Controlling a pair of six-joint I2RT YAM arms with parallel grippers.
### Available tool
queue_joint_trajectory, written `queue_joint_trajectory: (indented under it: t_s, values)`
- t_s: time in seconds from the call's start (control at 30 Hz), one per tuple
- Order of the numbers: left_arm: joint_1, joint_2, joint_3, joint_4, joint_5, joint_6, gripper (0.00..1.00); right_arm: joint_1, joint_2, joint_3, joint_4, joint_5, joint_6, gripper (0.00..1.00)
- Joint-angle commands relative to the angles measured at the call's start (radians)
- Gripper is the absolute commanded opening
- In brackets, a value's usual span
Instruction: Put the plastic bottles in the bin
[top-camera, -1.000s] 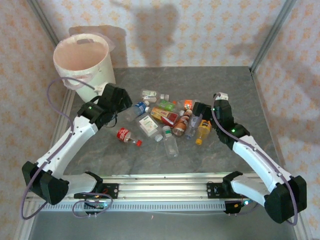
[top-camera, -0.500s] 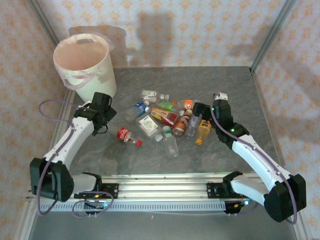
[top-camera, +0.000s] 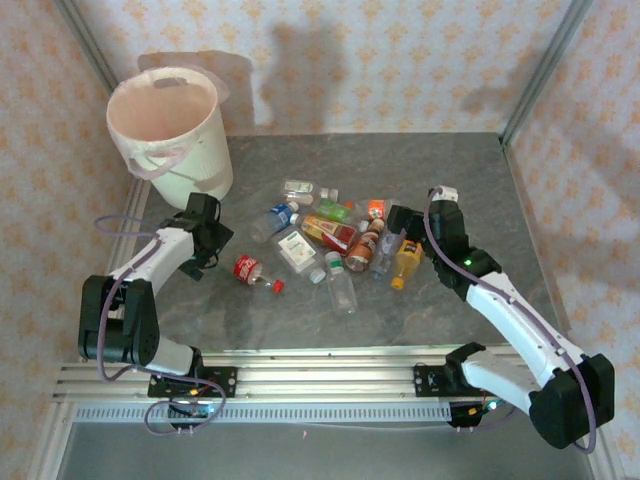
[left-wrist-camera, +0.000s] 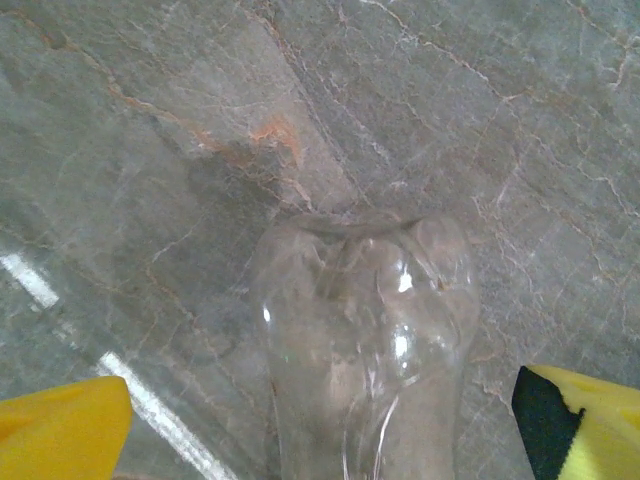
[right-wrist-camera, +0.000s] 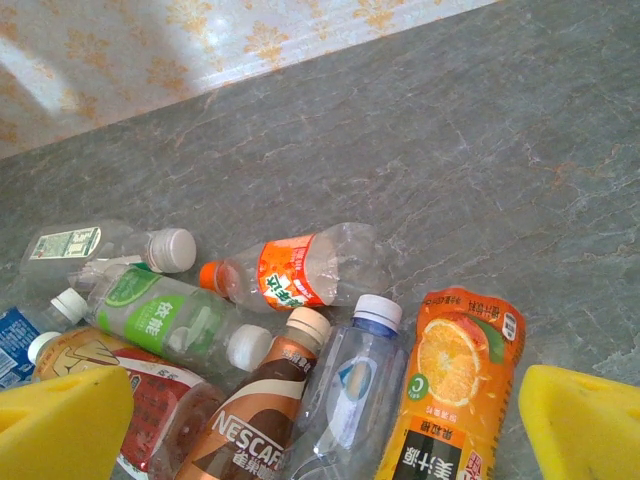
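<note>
Bottle (left-wrist-camera: 365, 320) lies within wide-spread left end effector (left-wrist-camera: 320, 428).

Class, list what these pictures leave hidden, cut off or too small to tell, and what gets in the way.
- Left wrist view: the clear bottle runs off the bottom edge; cap and label unseen.
- Right wrist view: the bottom edge cuts the orange juice bottle.
- Top view: the bin's near wall hides its floor; labels on the bottles are too small to read.
</note>
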Motion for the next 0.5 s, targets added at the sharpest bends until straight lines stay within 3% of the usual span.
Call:
queue_joint_trajectory:
  t_s: [0.0,0.23,0.47]
  values:
    - [0.008,0.022,-0.018,0.091,0.008,-0.02,0.98,-0.001,-0.011,0.01,-0.013,0.026,0.008,0.99]
    - [0.009,0.093,-0.052,0.215,0.054,-0.033,0.87,0.0,0.005,0.014,-0.004,0.022,0.013,0.99]
    - [0.009,0.085,-0.059,0.238,0.025,0.009,0.73,-0.001,0.018,0.022,-0.002,0.018,0.011,0.99]
